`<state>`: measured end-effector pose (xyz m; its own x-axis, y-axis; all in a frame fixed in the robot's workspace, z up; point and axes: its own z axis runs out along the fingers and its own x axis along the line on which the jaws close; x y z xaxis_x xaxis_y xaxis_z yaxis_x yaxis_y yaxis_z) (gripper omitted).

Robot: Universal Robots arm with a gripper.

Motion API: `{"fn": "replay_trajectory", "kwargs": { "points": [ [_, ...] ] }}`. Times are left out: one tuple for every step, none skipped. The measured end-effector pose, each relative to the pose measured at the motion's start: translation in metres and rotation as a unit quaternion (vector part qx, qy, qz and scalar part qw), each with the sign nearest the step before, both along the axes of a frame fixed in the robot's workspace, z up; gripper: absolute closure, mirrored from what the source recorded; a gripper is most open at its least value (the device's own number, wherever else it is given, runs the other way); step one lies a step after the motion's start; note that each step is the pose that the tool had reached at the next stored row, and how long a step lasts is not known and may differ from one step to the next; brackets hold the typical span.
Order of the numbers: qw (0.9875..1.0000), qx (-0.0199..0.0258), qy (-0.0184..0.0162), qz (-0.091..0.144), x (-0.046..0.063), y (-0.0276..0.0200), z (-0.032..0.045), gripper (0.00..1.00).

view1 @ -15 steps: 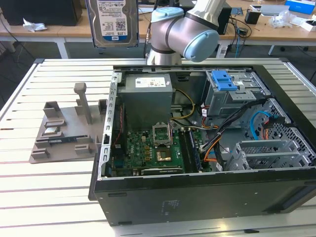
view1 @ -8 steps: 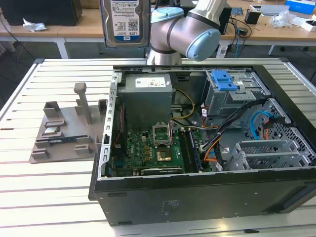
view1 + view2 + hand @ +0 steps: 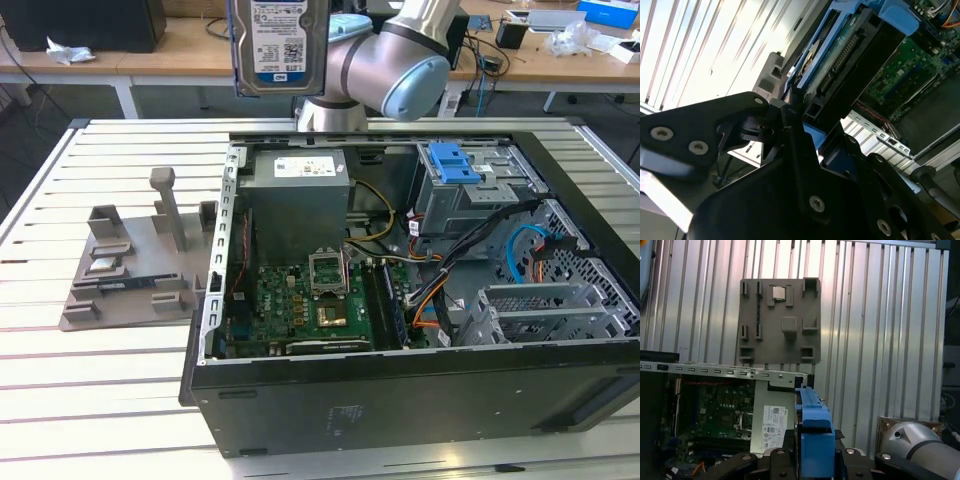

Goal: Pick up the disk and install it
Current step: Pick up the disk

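**A:** Take the exterior view from its left. What's there?

**B:** A grey fixture plate (image 3: 130, 262) on the slatted table (image 3: 60, 400). Then the disk (image 3: 277, 45), at the upper edge left of centre, hangs label-out above the open computer case (image 3: 400, 400). Below it is the power-supply box (image 3: 298, 190). Farther right is the drive cage (image 3: 470, 200) with its blue latch (image 3: 452, 162).

**A:** And the jaws?

**B:** Closed on the disk. In the first wrist view the gripper (image 3: 816, 460) clamps across its blue rail (image 3: 815, 432).

**A:** How will it handle?

**B:** I'd judge it stiff, dense for its size, smooth-faced and sensitive to knocks. The railed edges are the best hold, clear of the electronics.

**A:** How do the views differ?

**B:** The exterior view gives the label. The second wrist view gives the green circuit board (image 3: 837, 52) and connector side. The first wrist view looks down on the plate's pockets.
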<state>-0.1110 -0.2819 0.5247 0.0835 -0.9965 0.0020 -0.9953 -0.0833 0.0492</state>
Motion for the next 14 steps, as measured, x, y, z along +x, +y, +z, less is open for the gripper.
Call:
{"fn": "replay_trajectory", "kwargs": {
  "points": [
    [1.0000,0.0000,0.0002,0.000,0.003,0.0000,0.0000,0.64],
    [1.0000,0.0000,0.0005,0.000,0.008,0.0000,0.0000,0.64],
    [1.0000,0.0000,0.0008,0.000,0.014,0.0000,0.0000,0.64],
    [1.0000,0.0000,0.0011,0.000,0.019,0.0000,0.0000,0.64],
    [1.0000,0.0000,0.0013,0.000,0.022,0.0000,0.0000,0.64],
    [1.0000,0.0000,0.0016,0.000,0.027,0.0000,0.0000,0.64],
    [1.0000,0.0000,0.0018,0.000,0.030,0.0000,0.0000,0.64],
    [1.0000,0.0000,0.0020,0.000,0.033,0.0000,0.0000,0.64],
    [1.0000,0.0000,0.0023,0.000,0.039,0.0000,0.0000,0.64],
    [1.0000,0.0000,0.0027,0.000,0.045,0.0000,0.0000,0.64],
    [1.0000,0.0000,0.0032,0.000,0.052,0.0000,0.0000,0.64],
    [1.0000,0.0000,0.0035,0.000,0.056,0.0000,0.0000,0.64],
    [1.0000,0.0000,0.0037,0.000,0.059,0.0000,0.0000,0.64],
    [1.0000,-0.0001,0.0040,0.000,0.064,0.0000,0.0001,0.64]
  ]
}}
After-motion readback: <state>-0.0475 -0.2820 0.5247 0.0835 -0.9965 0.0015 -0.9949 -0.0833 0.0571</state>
